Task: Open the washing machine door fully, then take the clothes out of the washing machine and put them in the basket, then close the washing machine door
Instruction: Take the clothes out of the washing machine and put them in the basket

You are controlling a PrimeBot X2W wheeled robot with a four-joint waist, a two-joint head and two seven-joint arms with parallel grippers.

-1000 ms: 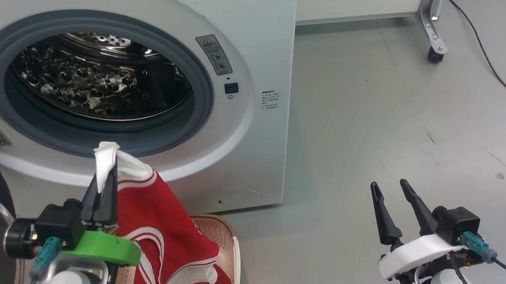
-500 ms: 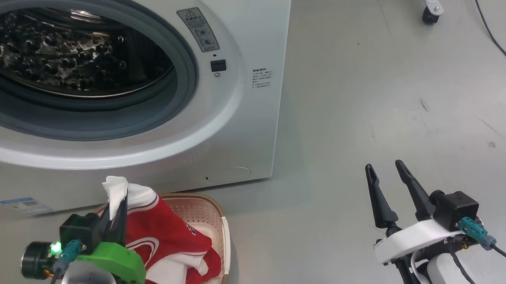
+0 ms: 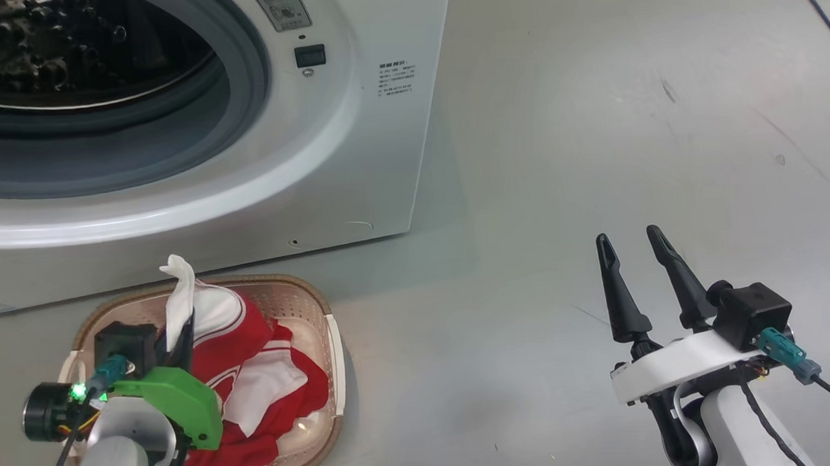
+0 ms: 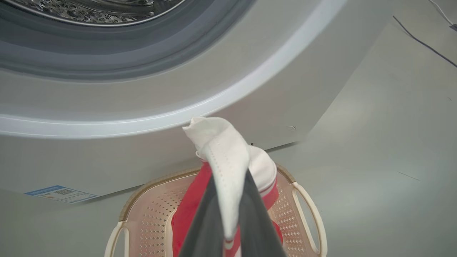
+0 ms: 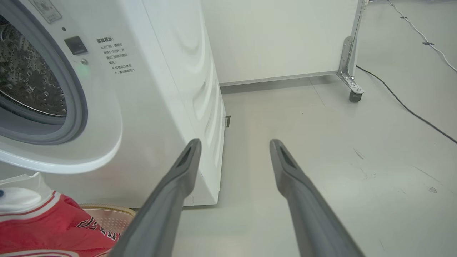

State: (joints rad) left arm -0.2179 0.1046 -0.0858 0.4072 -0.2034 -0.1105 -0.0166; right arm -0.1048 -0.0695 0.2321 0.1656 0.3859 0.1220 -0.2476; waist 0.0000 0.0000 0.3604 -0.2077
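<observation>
Nearest, the left gripper (image 3: pixel 187 320) is pinched tight on a white fold of the clothes (image 3: pixel 255 341), holding that end up over the basket (image 3: pixel 292 305) while the red bulk lies heaped inside, likely so it drops within the rim. To the right, the right gripper (image 3: pixel 629 241) hangs over bare floor (image 3: pixel 558 150), jaws spread wide and empty, apparently kept clear. Beyond the basket stands the washer (image 3: pixel 354 123), mouth open, no cloth in the visible part of the drum (image 3: pixel 42 39).

left hand (image 3: pixel 189 318) lowered towards the floor, red clothes (image 3: pixel 252 352) now piled down into the basket (image 3: pixel 298 287)
</observation>
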